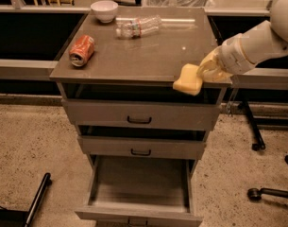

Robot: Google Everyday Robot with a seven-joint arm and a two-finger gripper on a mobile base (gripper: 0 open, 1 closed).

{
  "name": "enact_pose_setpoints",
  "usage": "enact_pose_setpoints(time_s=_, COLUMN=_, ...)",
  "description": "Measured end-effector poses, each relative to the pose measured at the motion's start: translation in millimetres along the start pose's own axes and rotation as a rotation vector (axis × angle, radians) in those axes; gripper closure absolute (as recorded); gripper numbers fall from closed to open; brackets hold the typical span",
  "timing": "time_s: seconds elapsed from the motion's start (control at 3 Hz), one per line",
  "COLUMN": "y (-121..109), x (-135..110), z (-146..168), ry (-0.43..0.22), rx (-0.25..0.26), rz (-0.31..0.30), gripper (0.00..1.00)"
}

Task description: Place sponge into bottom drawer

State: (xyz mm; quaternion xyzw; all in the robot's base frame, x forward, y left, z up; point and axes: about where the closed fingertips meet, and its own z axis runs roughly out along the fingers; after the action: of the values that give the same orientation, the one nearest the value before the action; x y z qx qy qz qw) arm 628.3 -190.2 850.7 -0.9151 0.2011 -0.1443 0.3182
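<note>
The gripper [204, 72], right of centre, grips the sponge [187, 80]; the open bottom drawer [139, 188] lies at the bottom centre.

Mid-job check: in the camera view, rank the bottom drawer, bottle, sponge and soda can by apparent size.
1. bottom drawer
2. bottle
3. sponge and soda can: they look alike, so unranked. The sponge, held by the gripper at the cabinet top's front right edge, sits nearer the camera.
</note>
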Motion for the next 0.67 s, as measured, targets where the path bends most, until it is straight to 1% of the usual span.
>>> enact_pose_setpoints(time_s=0.33, y=-4.3, x=0.8, z=-12.0, ry=-0.002, rx=0.150, rz=0.024, gripper=1.00)
enact_pose_setpoints(time_s=0.67, y=-2.1, x=-2.9, z=-5.5, ry=-0.016, rx=0.169, rz=0.031, gripper=1.00)
